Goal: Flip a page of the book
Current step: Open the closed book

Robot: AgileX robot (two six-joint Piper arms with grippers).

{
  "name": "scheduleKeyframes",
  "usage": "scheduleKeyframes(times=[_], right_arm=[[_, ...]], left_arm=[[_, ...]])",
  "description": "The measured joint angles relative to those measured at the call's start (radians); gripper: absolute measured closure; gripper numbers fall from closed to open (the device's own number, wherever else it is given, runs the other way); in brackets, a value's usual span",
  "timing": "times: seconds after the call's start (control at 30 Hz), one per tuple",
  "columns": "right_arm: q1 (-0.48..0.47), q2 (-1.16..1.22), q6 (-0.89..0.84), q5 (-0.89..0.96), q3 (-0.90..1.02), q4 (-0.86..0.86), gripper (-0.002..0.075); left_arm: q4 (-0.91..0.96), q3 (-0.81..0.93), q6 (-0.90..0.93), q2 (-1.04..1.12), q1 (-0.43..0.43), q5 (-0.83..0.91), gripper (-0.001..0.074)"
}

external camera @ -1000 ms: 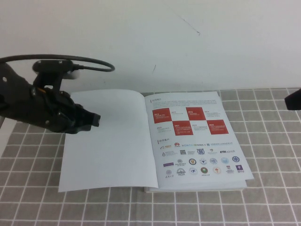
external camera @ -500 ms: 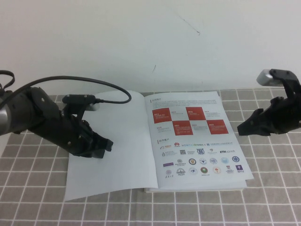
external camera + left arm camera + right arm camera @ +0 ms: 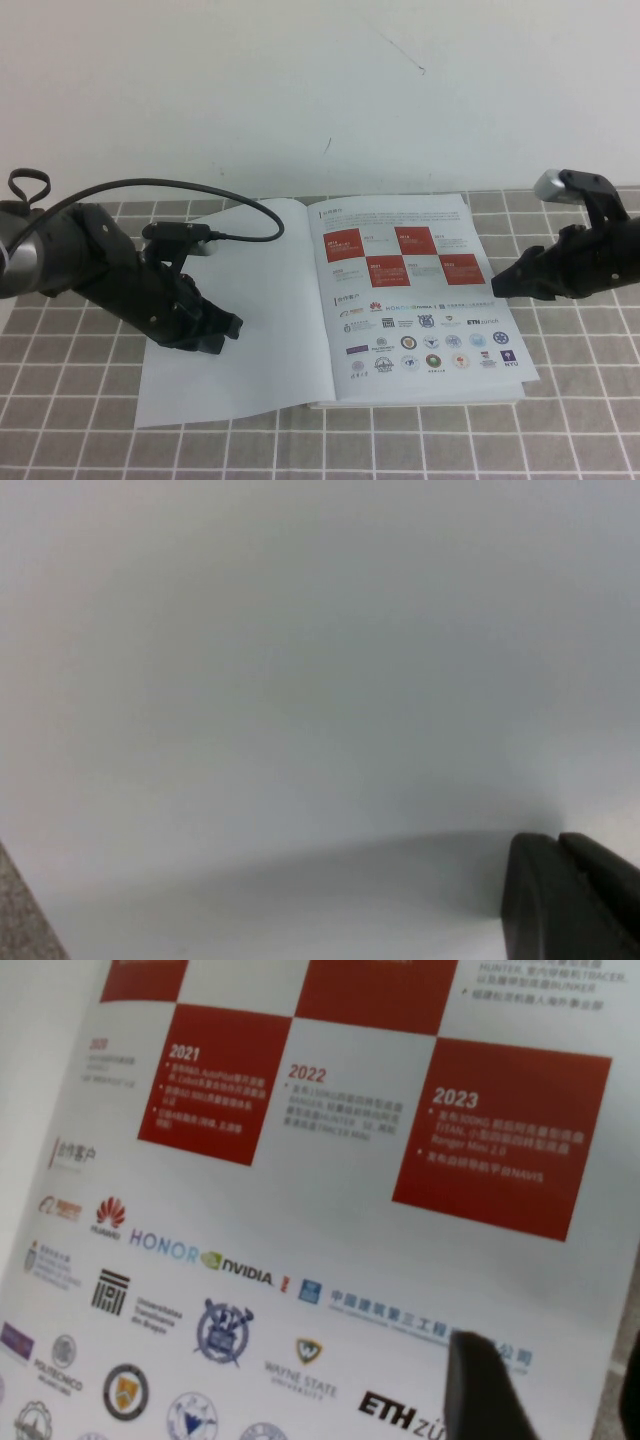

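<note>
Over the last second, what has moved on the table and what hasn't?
The left gripper came down low over the blank page, fingers together. The right gripper came in from off the right side and now hovers at the page's outer edge. The blank page's left edge shifted slightly. The book lies open as before; nothing is gripped.
</note>
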Motion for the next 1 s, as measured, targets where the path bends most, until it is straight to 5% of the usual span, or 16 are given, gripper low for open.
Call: scheduleKeyframes(times=[1.0], right_arm=[[0.043, 0.050, -0.086, -0.045, 0.000, 0.094, 0.0428]], left_arm=[[-0.061, 0.000, 0.033, 0.002, 0.000, -0.004, 0.0738]])
